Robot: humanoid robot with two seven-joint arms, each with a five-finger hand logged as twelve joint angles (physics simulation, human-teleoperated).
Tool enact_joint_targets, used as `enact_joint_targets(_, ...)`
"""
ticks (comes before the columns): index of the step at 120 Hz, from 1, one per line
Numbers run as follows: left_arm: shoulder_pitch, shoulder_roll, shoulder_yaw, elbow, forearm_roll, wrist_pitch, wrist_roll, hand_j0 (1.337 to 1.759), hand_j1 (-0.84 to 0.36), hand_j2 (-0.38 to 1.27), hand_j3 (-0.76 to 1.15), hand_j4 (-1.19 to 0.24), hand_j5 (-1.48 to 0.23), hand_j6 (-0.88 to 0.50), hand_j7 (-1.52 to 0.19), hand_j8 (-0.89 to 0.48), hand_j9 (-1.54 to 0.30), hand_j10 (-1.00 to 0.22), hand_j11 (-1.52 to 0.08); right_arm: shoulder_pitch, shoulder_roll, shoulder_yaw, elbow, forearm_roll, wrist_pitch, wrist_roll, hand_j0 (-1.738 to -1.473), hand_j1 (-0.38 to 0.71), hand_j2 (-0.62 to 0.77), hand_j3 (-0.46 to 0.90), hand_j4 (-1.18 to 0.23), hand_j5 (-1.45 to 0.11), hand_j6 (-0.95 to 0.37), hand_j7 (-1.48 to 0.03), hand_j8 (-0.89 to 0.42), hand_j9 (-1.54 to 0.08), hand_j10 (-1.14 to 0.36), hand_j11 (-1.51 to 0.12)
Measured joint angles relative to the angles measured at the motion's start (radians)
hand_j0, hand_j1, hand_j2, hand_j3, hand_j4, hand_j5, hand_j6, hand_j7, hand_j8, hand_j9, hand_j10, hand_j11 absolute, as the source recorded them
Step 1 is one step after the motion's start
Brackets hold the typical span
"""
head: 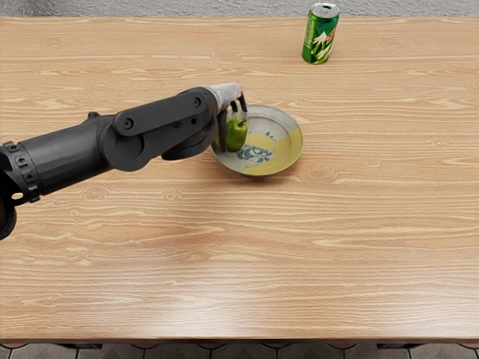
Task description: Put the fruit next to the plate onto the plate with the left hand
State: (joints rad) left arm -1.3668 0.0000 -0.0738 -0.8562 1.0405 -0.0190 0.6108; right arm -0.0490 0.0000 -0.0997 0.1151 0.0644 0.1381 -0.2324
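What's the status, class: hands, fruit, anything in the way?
Left hand shut on green fruit, at plate left edge. Right hand not in view. Green soda can far back, not in the way.

left arm (75, 153): cut off at the picture's left edge
left hand (228, 101): mostly behind its own wrist; only the fingers (242, 106) show
plate (288, 138): left rim behind the left arm; centre pattern blurred
fruit (238, 134): left side covered by the left hand; contact with the plate cannot be told
can (320, 34): lettering too small to read
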Motion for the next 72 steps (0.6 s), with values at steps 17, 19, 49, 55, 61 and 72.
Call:
enact_joint_targets(17,-0.016,0.002,-0.043,-0.003,-0.116,-0.005,0.000,1.658,0.14,0.11,0.00,-0.19,-0.26,-0.16,-0.25,-0.18,-0.25,-0.19,-0.25,0.000,0.000,0.000,0.000,-0.001,0.000,0.000,-1.658,-0.35,0.00,0.00,0.00,0.00,0.00,0.00,0.00,0.00,0.00,0.00)
enact_joint_targets(19,-0.016,0.016,-0.046,-0.004,-0.133,-0.006,0.000,1.658,0.15,0.10,0.00,-0.18,-0.24,-0.15,-0.23,-0.17,-0.24,-0.18,-0.24,0.000,0.000,0.000,0.000,-0.001,0.000,0.000,-1.658,-0.35,0.00,0.00,0.00,0.00,0.00,0.00,0.00,0.00,0.00,0.00)
enact_joint_targets(49,0.065,0.450,-0.144,-0.358,-0.281,-0.101,0.000,1.658,0.28,0.03,0.00,-0.07,-0.09,-0.06,-0.09,-0.06,-0.09,-0.07,-0.09,0.001,0.000,-0.001,0.000,-0.003,0.000,0.000,-1.658,-0.35,0.00,0.00,0.00,0.00,0.00,0.00,0.00,0.00,0.00,0.00)
enact_joint_targets(55,0.117,0.534,-0.169,-0.440,-0.295,-0.142,0.000,1.658,0.29,0.03,0.00,-0.06,-0.07,-0.05,-0.07,-0.05,-0.07,-0.06,-0.07,0.001,0.000,-0.001,0.000,-0.003,0.000,0.000,-1.658,-0.35,0.00,0.00,0.00,0.00,0.00,0.00,0.00,0.00,0.00,0.00)
enact_joint_targets(61,0.166,0.580,-0.207,-0.501,-0.305,-0.196,0.000,1.658,0.30,0.02,0.00,-0.05,-0.06,-0.05,-0.06,-0.05,-0.06,-0.05,-0.06,0.002,0.000,-0.001,0.000,-0.003,0.000,0.000,-1.658,-0.35,0.00,0.00,0.00,0.00,0.00,0.00,0.00,0.00,0.00,0.00)
enact_joint_targets(72,0.192,0.657,-0.274,-0.560,-0.340,-0.310,0.000,1.658,0.31,0.02,0.00,-0.04,-0.05,-0.04,-0.05,-0.04,-0.05,-0.04,-0.05,0.002,0.000,-0.001,0.000,-0.003,0.000,0.000,-1.658,-0.35,0.00,0.00,0.00,0.00,0.00,0.00,0.00,0.00,0.00,0.00)
